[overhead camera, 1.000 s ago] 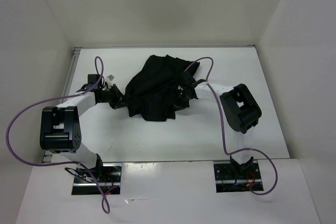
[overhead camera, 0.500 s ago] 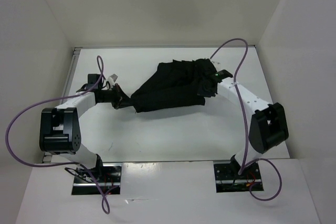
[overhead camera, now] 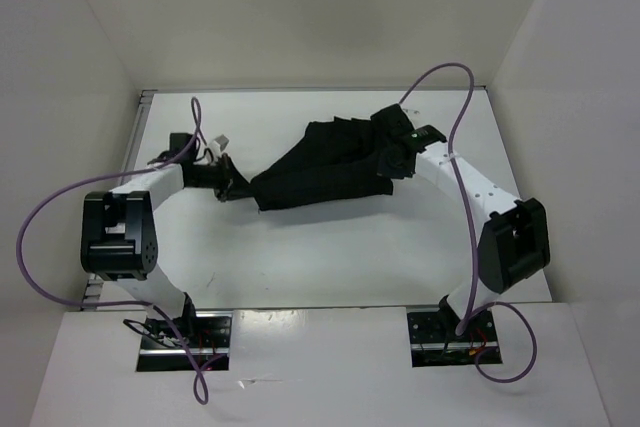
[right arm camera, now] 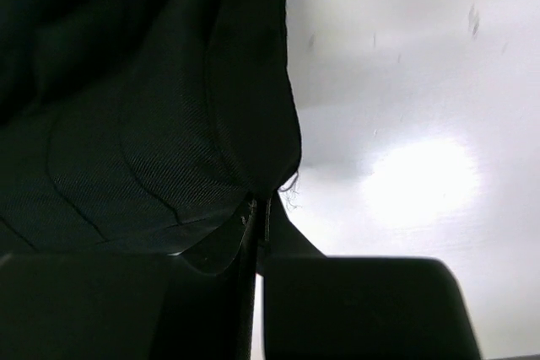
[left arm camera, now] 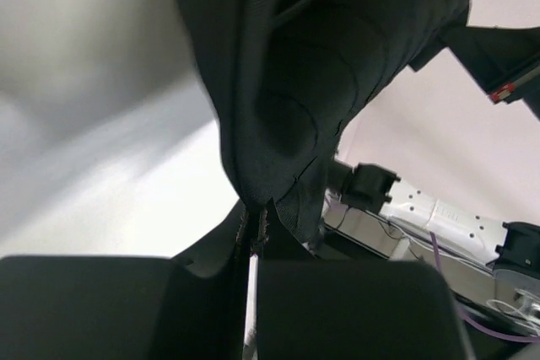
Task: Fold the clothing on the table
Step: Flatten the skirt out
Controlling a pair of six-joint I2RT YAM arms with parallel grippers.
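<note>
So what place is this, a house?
Probably a robot lab booth, not a house: white walls box in a white table, and a left arm and right arm bolted at its edge hold black clothing.

The black clothing [overhead camera: 330, 172] stretches in a long, creased band across the far half of the glossy white worktop [overhead camera: 300, 257]. Its right end bunches thick and its left end narrows.

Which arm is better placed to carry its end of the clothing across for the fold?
Probably right: the right gripper is shut on the wide end of the clothing; the left gripper only holds a narrow corner.
</note>
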